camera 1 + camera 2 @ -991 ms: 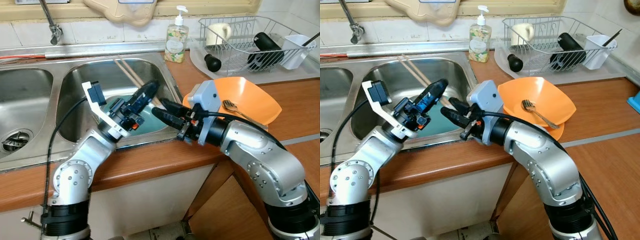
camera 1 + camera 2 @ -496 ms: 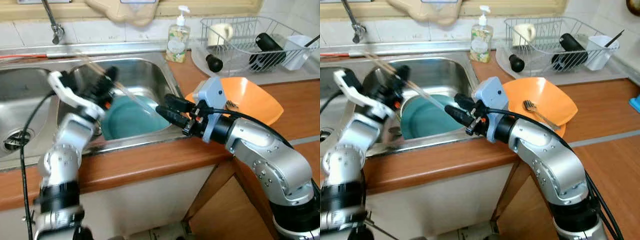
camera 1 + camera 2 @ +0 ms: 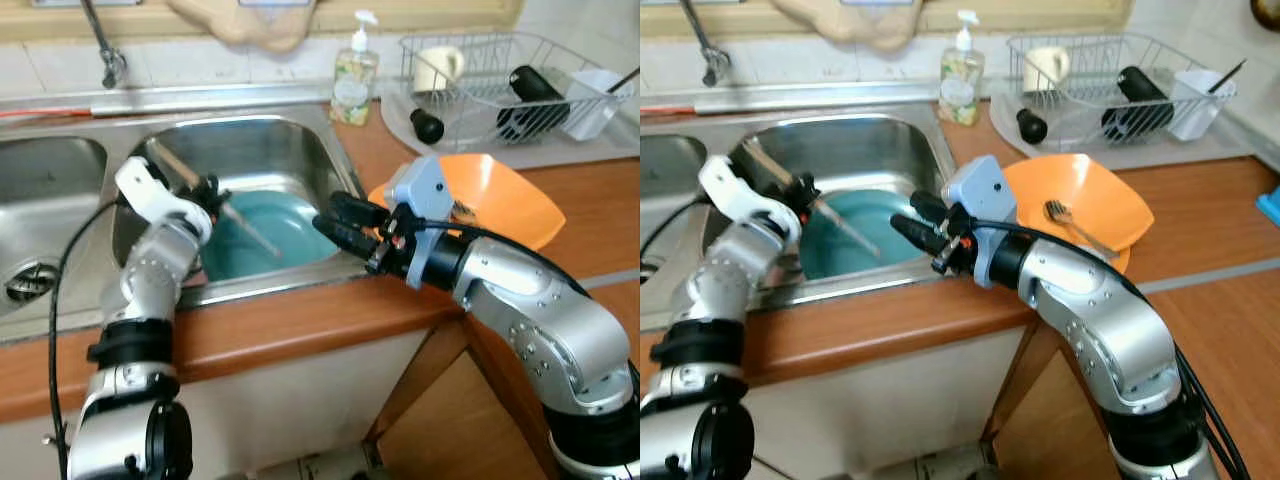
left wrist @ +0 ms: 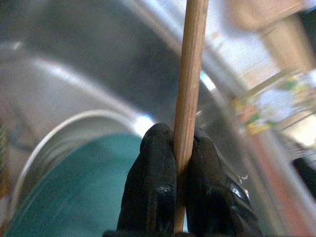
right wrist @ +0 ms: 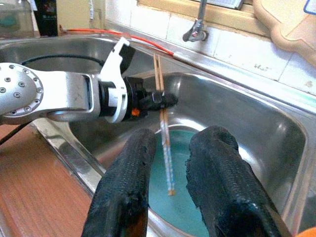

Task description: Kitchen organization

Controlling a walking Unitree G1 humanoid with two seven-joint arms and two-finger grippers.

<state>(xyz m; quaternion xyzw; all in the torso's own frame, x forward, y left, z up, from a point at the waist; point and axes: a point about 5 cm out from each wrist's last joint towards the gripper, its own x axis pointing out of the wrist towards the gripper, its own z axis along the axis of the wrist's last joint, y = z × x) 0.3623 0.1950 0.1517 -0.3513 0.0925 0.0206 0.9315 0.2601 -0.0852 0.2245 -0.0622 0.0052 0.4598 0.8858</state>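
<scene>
A pair of wooden chopsticks [image 3: 245,228] slants down into the right sink basin, its lower tips over a teal plate [image 3: 290,225] lying in the basin. My left gripper [image 3: 208,190] is shut on the chopsticks [image 4: 190,74] near their middle, at the basin's left side. The right wrist view looks past its fingers at that left gripper [image 5: 158,100] and the chopsticks [image 5: 164,123]. My right gripper [image 3: 335,212] hovers open at the basin's front right corner, pointing toward the plate, with nothing between its fingers.
An orange bowl [image 3: 510,200] with a fork [image 3: 462,210] in it sits on the wooden counter right of the sink [image 3: 340,165]. A soap bottle [image 3: 352,80] and a dish rack [image 3: 500,75] stand behind. A second basin [image 3: 40,200] lies to the left, the faucet [image 3: 105,55] above.
My left gripper took hold of the chopsticks that were in the air at my right gripper's fingertips and swung left with them, uncovering the teal plate. The right gripper has hardly moved.
</scene>
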